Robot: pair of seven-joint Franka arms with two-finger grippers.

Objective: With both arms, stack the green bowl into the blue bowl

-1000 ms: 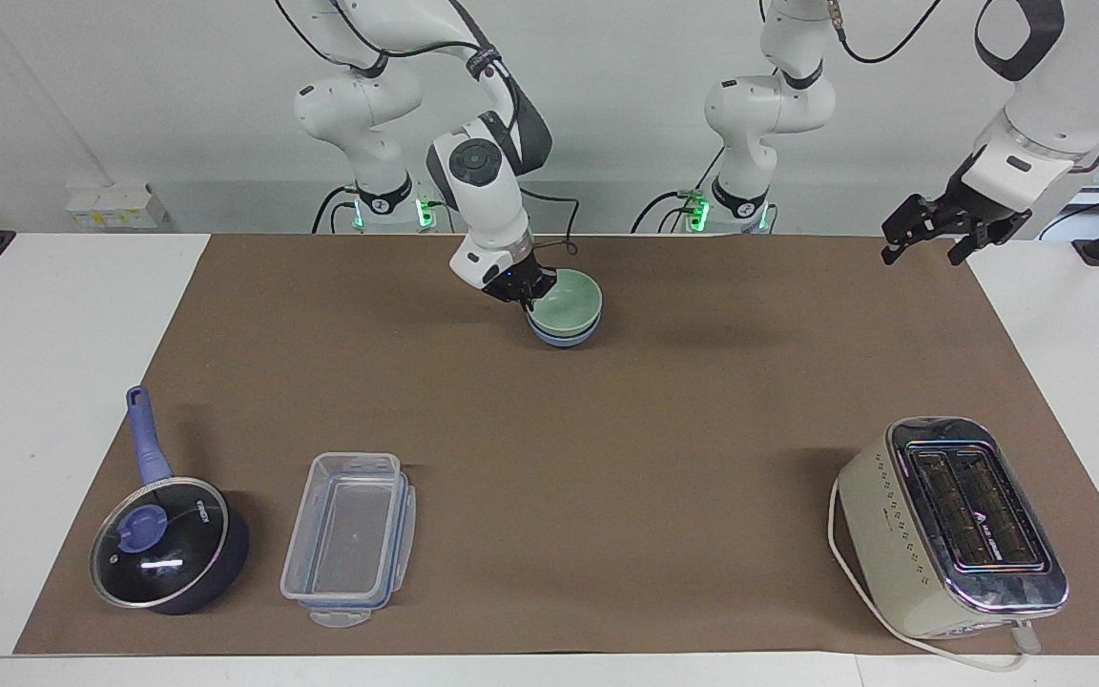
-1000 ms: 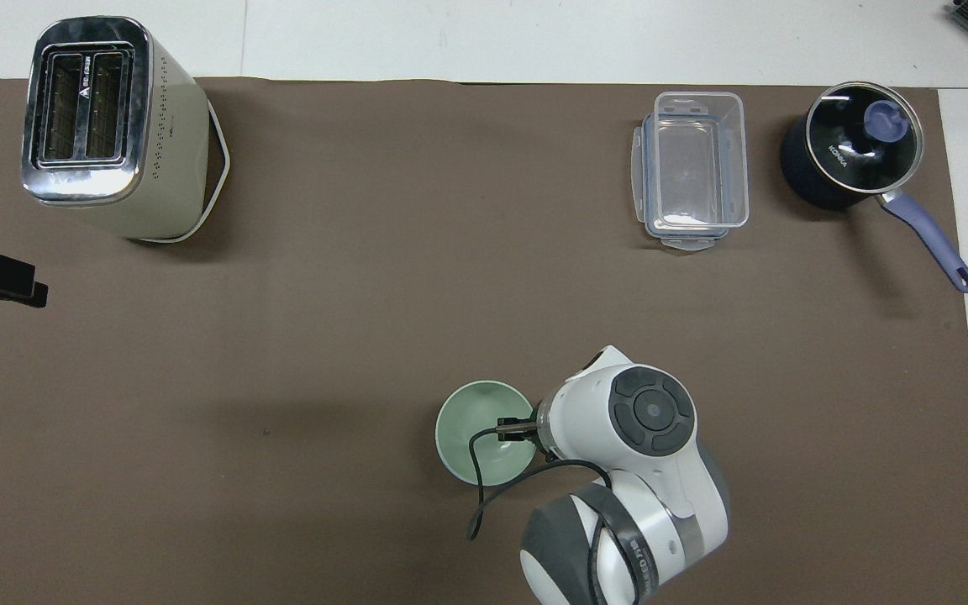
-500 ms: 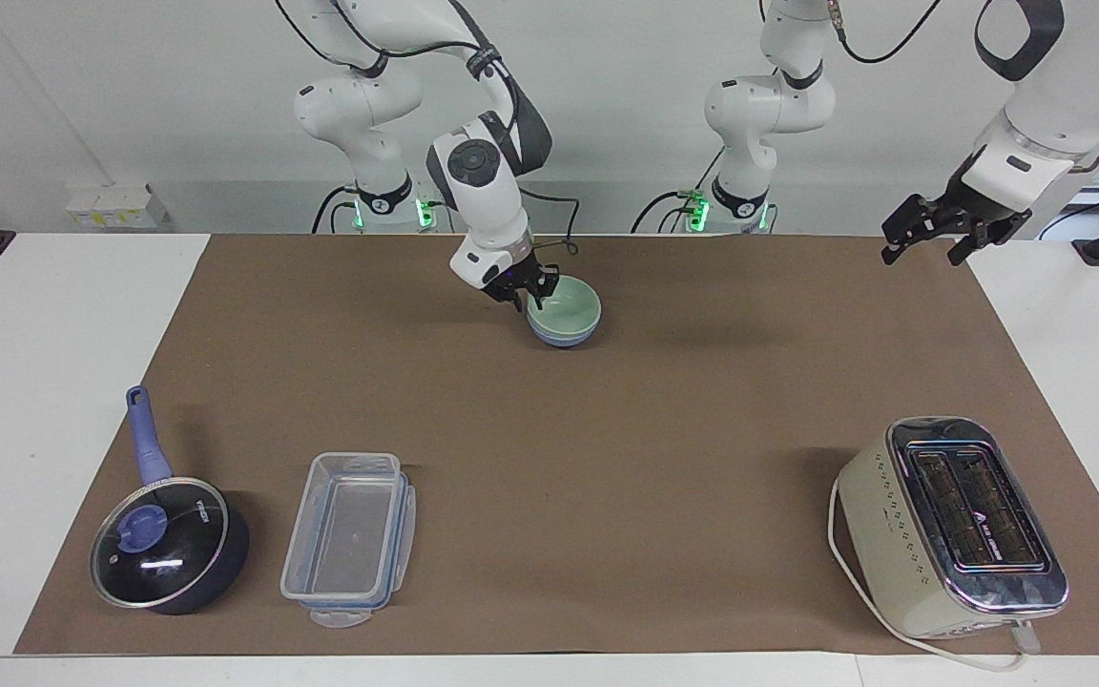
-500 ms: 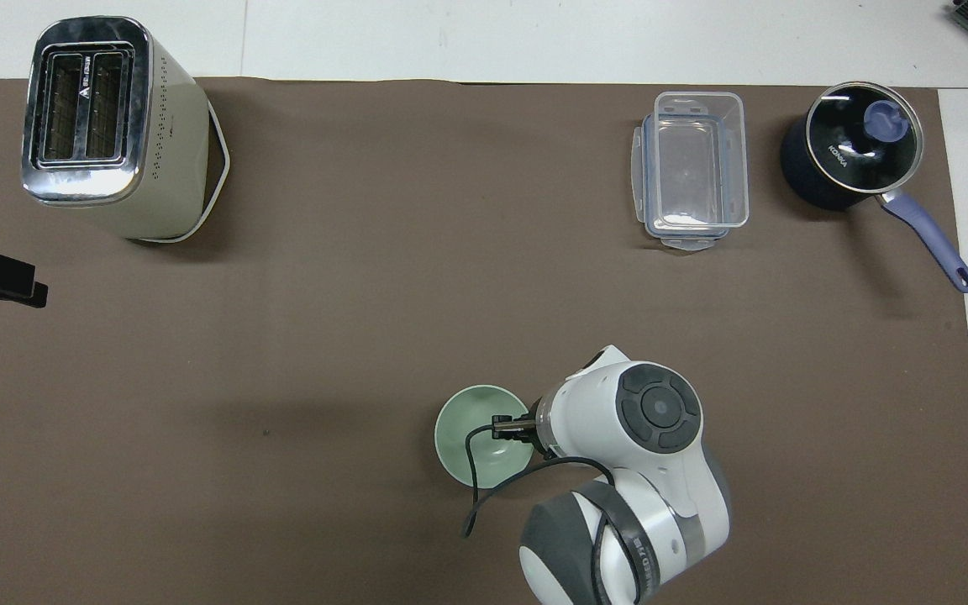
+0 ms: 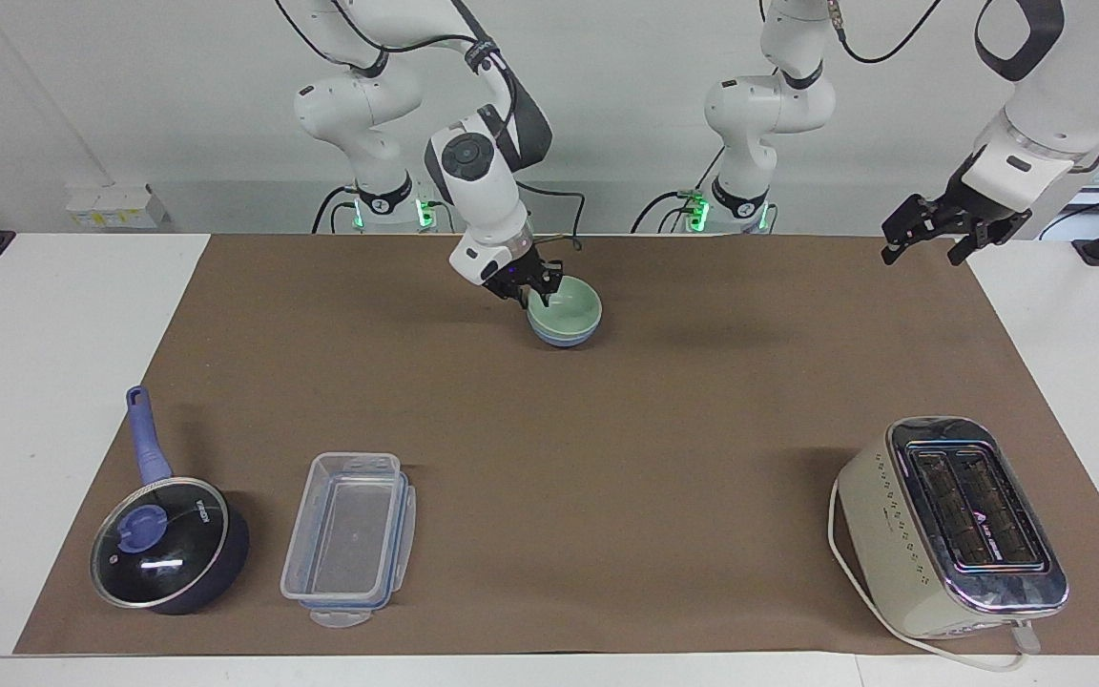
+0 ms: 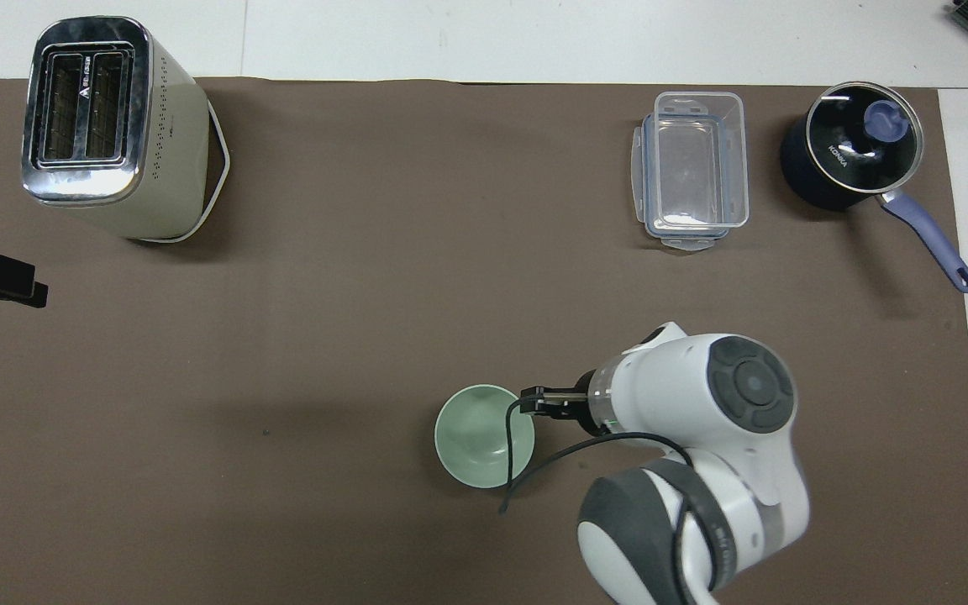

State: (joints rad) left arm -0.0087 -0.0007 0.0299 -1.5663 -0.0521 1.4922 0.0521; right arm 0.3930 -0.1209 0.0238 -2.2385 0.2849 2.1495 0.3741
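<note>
Letting go of the green bowl (image 5: 566,307), the right gripper (image 5: 529,286) is now hanging just over its rim toward the right arm's end of the table, fingers spread apart. Nested inside the blue bowl (image 5: 561,337), the green one is sitting near the robots at mid-table. Waiting over the mat's (image 5: 607,429) corner, the left gripper (image 5: 926,239) is standing open, holding nothing.
</note>
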